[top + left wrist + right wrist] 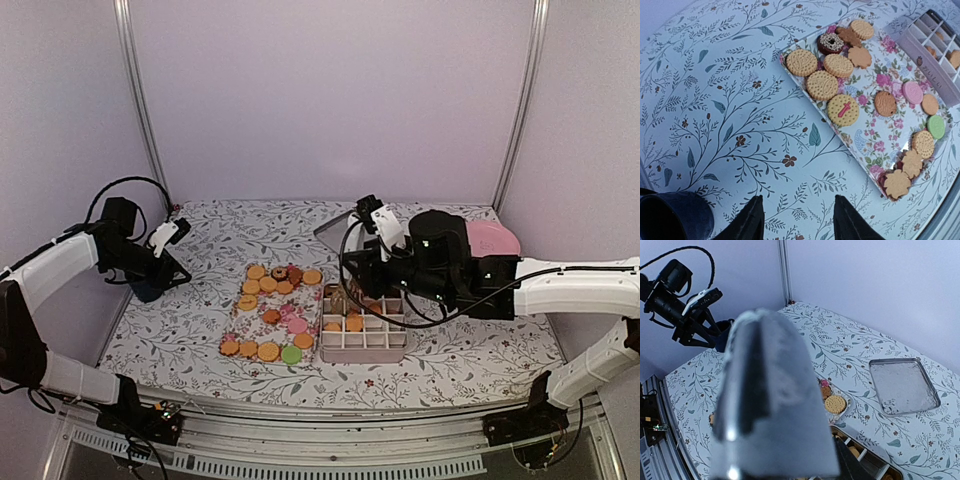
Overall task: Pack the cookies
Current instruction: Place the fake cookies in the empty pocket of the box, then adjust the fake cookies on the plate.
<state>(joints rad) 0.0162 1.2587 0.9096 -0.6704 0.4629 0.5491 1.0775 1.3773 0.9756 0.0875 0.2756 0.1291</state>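
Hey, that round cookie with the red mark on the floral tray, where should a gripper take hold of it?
Come from straight above and pinch the red-marked cookie across its rim: it lies flat on the floral tray. Likely avoid the side where another cookie crowds it.

Top external: high at the near edge, looking down over the table [450, 350]. Left wrist: close above the flowered tray [875, 135] (shared, centre of top view). Right wrist: faces the left arm [680, 305], upper left.
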